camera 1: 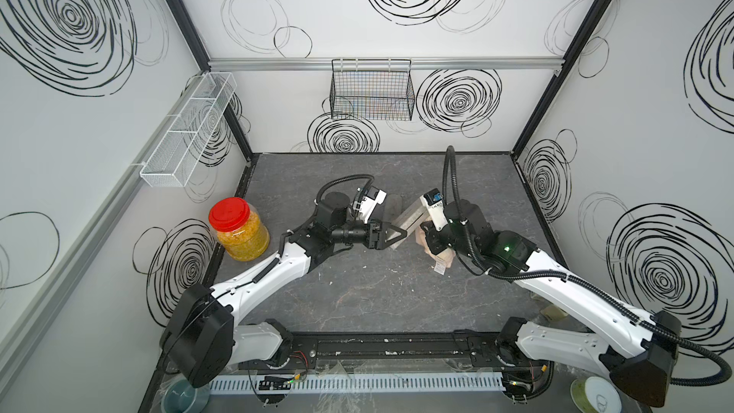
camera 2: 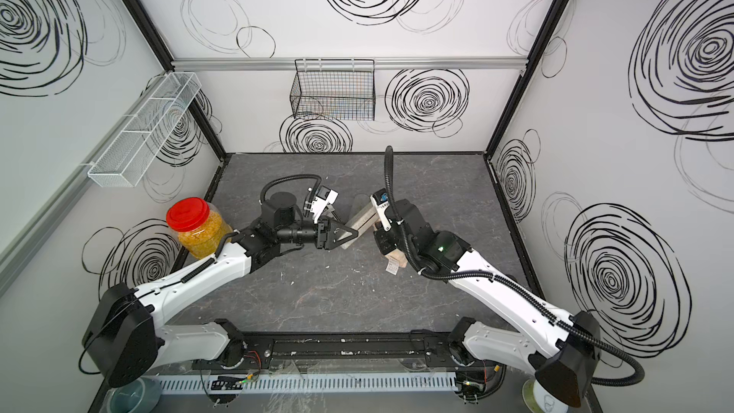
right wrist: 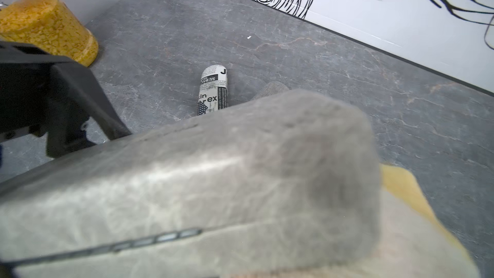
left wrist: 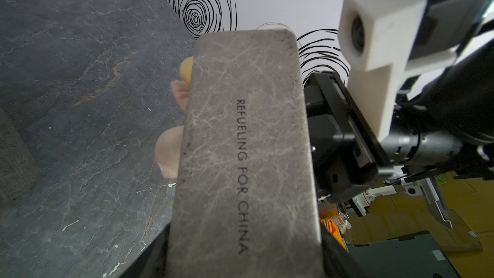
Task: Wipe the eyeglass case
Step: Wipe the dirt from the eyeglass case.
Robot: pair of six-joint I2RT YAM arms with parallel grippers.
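Above the grey table (camera 1: 357,292) you see the left claw (camera 1: 391,233) clamped on one end of the raised eyeglass case (camera 1: 412,218), and the right claw (camera 1: 428,239) closed on a cloth (camera 1: 447,258) touching its side.

Both top views look steeply down over the whole table (camera 1: 357,292), while both wrist views sit close against the eyeglass case (left wrist: 240,143).

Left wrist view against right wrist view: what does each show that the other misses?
Only the left wrist view: the lettering on the eyeglass case and the right arm's white camera. Only the right wrist view: the yellow-filled jar and a newsprint-patterned roll. Both: the case, the pale cloth next to it, the grey table.
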